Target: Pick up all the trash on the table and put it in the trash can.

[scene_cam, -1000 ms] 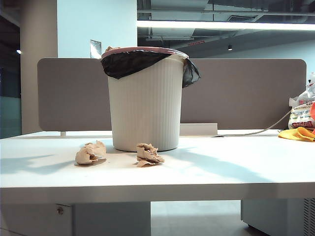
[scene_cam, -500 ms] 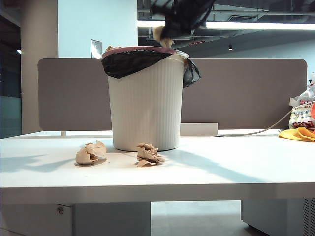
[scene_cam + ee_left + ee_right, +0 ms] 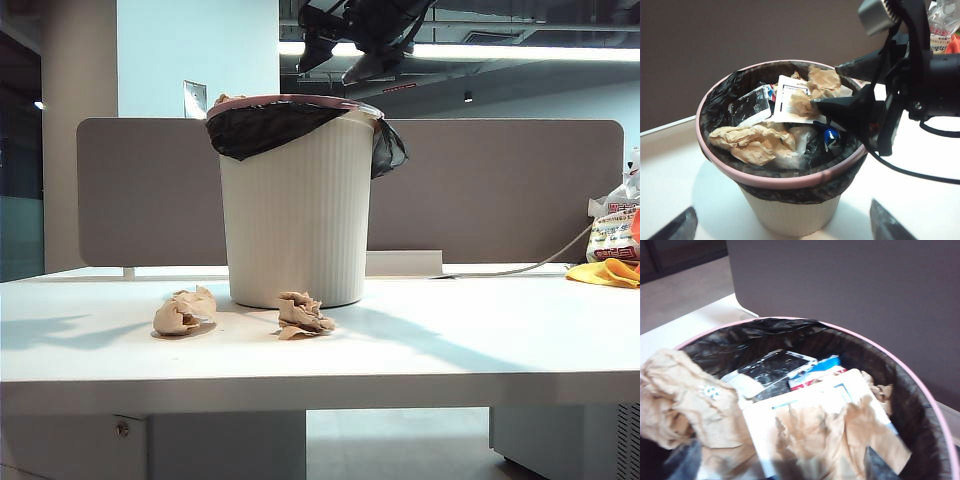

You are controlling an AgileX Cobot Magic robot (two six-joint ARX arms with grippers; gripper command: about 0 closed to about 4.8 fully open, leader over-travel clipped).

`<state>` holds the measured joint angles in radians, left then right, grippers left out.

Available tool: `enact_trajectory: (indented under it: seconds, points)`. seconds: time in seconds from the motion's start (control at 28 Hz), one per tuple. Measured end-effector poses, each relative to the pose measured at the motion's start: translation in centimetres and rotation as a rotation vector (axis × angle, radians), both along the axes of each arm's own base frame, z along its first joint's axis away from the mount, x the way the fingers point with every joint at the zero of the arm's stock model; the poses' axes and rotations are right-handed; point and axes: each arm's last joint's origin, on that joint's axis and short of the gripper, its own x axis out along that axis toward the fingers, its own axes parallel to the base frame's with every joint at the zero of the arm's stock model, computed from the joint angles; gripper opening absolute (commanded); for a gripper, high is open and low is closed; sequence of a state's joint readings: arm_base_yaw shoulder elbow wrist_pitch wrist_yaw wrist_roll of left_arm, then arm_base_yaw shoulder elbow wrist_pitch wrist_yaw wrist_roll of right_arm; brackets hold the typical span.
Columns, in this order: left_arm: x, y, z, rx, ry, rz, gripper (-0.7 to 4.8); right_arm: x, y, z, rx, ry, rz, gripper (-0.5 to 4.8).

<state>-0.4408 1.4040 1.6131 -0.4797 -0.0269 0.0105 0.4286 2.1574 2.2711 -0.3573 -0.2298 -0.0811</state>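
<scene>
Trash lies in two places: the exterior view shows two tan wads (image 3: 184,311) (image 3: 303,314) on the desk (image 3: 450,350) before the trash can (image 3: 297,205), while only the wrist views show crumpled paper (image 3: 754,142) inside its black liner. Right gripper (image 3: 836,86) hangs above the rim, jaws parted and empty. Left gripper (image 3: 782,227) shows only two spread fingertips, nothing between them.
</scene>
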Motion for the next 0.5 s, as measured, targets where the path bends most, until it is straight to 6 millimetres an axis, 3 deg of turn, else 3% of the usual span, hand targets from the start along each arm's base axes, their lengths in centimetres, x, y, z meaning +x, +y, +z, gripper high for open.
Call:
enact_trajectory:
  seconds: [0.21, 0.5]
  points:
    - [-0.1, 0.0, -0.2, 0.011, 0.023, 0.001, 4.79, -1.0, 0.1, 1.0, -0.017, -0.012, 0.015, 4.45]
    - [-0.3, 0.1, -0.9, 0.032, 0.094, -0.035, 4.79, -6.7, -2.7, 8.6, -0.012, -0.150, 0.010, 4.46]
